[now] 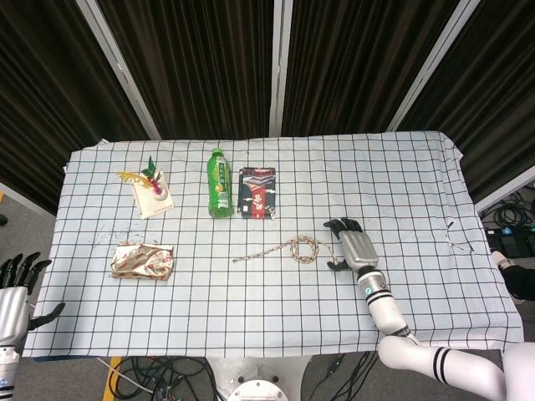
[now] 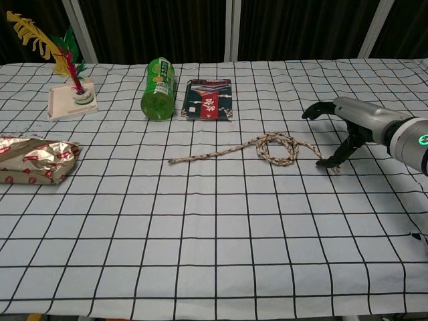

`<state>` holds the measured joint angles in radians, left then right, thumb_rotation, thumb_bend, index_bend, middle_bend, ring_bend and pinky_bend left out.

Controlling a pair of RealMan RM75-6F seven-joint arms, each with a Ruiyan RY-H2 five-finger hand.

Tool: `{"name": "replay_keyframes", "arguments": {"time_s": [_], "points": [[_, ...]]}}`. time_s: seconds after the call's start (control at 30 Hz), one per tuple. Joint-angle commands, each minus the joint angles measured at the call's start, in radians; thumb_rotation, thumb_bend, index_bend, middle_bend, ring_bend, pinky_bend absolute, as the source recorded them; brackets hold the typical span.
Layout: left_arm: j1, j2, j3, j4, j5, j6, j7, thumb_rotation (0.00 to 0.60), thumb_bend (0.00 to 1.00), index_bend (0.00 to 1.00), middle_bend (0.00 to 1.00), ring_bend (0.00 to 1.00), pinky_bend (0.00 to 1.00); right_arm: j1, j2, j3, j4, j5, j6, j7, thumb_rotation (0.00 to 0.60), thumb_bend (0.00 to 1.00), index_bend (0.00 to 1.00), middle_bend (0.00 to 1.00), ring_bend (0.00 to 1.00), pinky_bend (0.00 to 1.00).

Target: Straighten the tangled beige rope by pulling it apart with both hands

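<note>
We see the beige rope point(image 2: 267, 148) lying looped at frame center on the checkered surface point(image 2: 214, 254). Right hand point(image 1: 349, 246) hovers at its right end, fingers spread, thumb tip at the rope end, grip unclear. Left hand point(image 1: 15, 288) open, lower-left corner, off the surface.

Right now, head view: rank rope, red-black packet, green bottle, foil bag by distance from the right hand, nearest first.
From the right hand:
1. Beige rope, immediately to its left, its end at the fingers.
2. Red-black packet, up-left.
3. Green bottle, left of the packet.
4. Foil bag, far left.
</note>
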<state>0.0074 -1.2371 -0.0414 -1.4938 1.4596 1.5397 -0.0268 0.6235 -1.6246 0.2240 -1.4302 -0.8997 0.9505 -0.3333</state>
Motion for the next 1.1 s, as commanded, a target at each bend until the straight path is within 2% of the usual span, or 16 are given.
{"name": "replay_keyframes", "arguments": {"time_s": [0.03, 0.5, 0.67, 0.8, 1.1], "points": [[0.000, 0.000, 0.000, 0.002, -0.001, -0.002, 0.000, 0.600, 0.12, 0.21, 0.09, 0.00, 0.00, 0.000, 0.004, -0.004, 0.009, 0.013, 0.003, -0.008, 0.600, 0.12, 0.16, 0.12, 0.00, 0.00], [-0.001, -0.001, -0.002, 0.004, -0.004, -0.004, -0.001, 0.600, 0.12, 0.21, 0.09, 0.00, 0.00, -0.001, 0.035, -0.005, 0.042, 0.055, 0.018, -0.035, 0.600, 0.19, 0.17, 0.12, 0.00, 0.00], [0.002, 0.001, -0.003, 0.004, -0.007, 0.000, -0.002, 0.600, 0.12, 0.21, 0.09, 0.00, 0.00, -0.002, 0.042, -0.009, 0.007, 0.014, 0.028, -0.015, 0.600, 0.19, 0.28, 0.14, 0.00, 0.00], [0.002, 0.001, -0.001, 0.006, -0.004, 0.000, -0.003, 0.600, 0.12, 0.21, 0.09, 0.00, 0.00, 0.019, 0.014, 0.002, 0.041, 0.036, 0.012, -0.022, 0.600, 0.22, 0.38, 0.15, 0.00, 0.00], [0.007, -0.001, -0.001, 0.014, -0.012, -0.002, -0.012, 0.600, 0.12, 0.21, 0.09, 0.00, 0.00, 0.043, -0.045, 0.007, 0.114, 0.054, -0.007, -0.018, 0.600, 0.25, 0.46, 0.16, 0.00, 0.00]]}}
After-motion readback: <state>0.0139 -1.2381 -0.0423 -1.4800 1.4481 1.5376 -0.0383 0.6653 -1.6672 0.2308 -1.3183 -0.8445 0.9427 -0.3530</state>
